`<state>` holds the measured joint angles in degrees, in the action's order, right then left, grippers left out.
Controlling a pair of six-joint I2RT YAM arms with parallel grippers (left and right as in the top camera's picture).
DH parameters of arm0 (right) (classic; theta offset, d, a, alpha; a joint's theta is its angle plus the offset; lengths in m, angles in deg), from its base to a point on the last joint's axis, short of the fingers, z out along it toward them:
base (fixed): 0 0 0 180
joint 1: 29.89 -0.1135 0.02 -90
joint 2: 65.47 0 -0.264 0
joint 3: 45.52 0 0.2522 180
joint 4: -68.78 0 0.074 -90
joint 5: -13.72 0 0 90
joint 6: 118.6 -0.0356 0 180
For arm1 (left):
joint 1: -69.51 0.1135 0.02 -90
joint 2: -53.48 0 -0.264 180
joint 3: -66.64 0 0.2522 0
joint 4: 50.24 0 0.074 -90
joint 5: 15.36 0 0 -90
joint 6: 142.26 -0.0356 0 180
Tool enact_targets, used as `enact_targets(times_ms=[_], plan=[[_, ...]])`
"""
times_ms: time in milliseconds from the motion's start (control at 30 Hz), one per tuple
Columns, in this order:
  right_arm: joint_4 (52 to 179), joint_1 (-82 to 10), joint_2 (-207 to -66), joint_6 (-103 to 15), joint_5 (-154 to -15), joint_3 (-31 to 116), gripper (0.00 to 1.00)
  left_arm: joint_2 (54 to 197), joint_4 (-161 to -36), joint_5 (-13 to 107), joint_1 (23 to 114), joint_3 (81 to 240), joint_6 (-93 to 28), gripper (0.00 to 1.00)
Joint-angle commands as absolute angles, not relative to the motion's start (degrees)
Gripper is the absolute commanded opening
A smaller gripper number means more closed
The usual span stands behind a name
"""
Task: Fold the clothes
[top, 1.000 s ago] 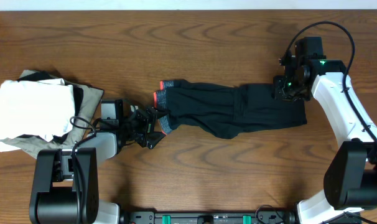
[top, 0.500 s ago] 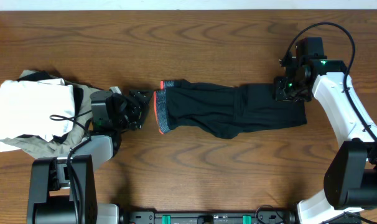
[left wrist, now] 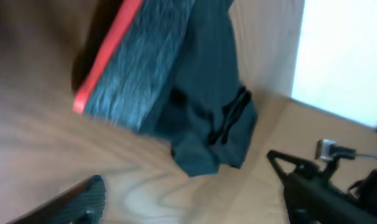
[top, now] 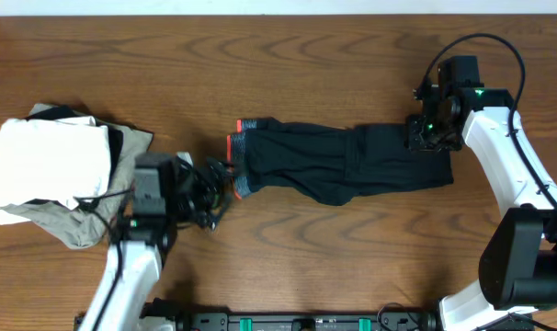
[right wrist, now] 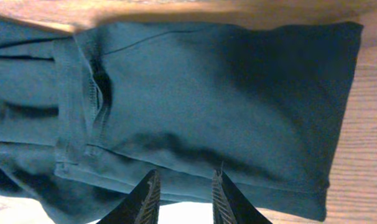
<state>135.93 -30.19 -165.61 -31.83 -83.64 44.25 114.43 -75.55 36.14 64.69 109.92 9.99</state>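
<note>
The black leggings (top: 352, 161) lie folded in a long band across the table's middle. Their grey waistband (top: 240, 164) with coral-red trim points left. My left gripper (top: 216, 179) hovers just left of the waistband. In the blurred left wrist view the left gripper (left wrist: 188, 202) is open wide over bare wood, with the waistband (left wrist: 139, 68) just ahead and clear of it. My right gripper (top: 432, 136) hovers over the leggings' right end. In the right wrist view it (right wrist: 183, 193) stands open a little above the flat cloth (right wrist: 226, 93), pinching nothing.
A pile of folded clothing sits at the far left, a white garment (top: 49, 165) on top of an olive-grey one (top: 67, 225). The left arm's cables run beside that pile. Bare wooden table (top: 288, 64) lies behind and in front of the leggings.
The left gripper swung from the waistband's lower corner up to its left, then back beside it, and its jaws widened. The waistband end shifted slightly. The right arm stayed still.
</note>
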Motion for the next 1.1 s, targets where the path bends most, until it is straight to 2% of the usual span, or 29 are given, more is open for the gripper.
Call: enact_targets(times_ms=[0,200,400,533,767,1067], plan=[[136.0,-29.4,-165.9,-30.9,-82.9,44.2,0.26,109.5,-77.0,48.5,59.5,109.7,8.9,0.98],[136.3,-29.3,-165.9,-30.9,-82.9,44.2,0.26,112.4,-74.4,60.7,51.2,108.0,23.8,0.98],[136.5,-29.3,-165.9,-30.8,-82.9,44.2,0.26,123.0,-55.0,61.2,46.5,104.3,34.9,0.98],[136.6,-29.3,-165.9,-30.8,-82.9,44.2,0.26,129.8,-48.3,61.2,46.0,104.2,39.2,0.98],[136.7,-29.3,-165.9,-30.8,-82.9,44.2,0.27,134.2,-46.1,61.7,46.0,104.2,41.5,0.98],[137.2,-29.3,-165.9,-30.8,-82.9,44.2,0.27,136.0,-47.0,73.1,46.0,104.1,41.5,0.98]])
